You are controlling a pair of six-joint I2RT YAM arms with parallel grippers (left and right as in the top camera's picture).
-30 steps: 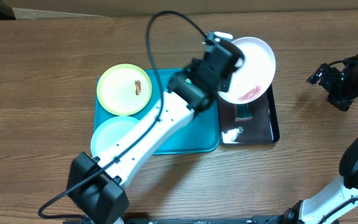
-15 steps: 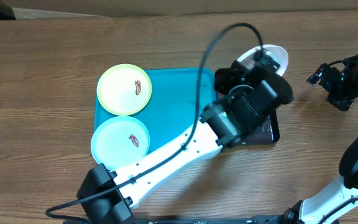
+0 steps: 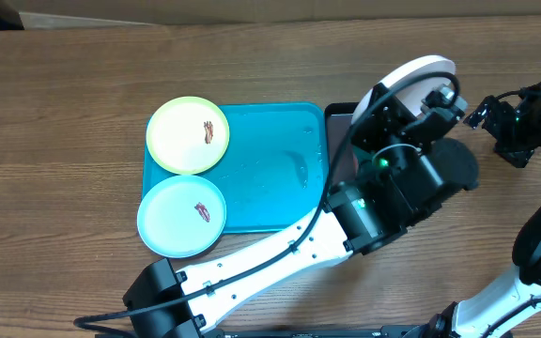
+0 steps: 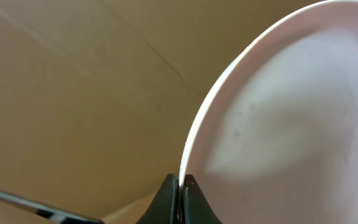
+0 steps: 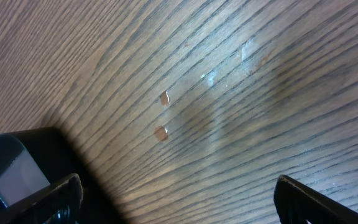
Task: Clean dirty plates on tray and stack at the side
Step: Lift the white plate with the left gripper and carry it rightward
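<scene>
left tool [image 4: 180, 186] is clenched on the rim of the white plate [image 4: 291, 112], holding it up off the tabletop [image 3: 83, 75], tipped nearly on edge by the far right end of the black tray [image 3: 338, 141], right of the turquoise tray [image 3: 270, 178]. yellow-green plate [image 3: 188, 136] sits at that tray's far left corner and the blue plate [image 3: 181, 216] at its near left, each with a red-brown smear. right tool [image 5: 179, 193] is released, jaws spread wide, over the wood at the far right
</scene>
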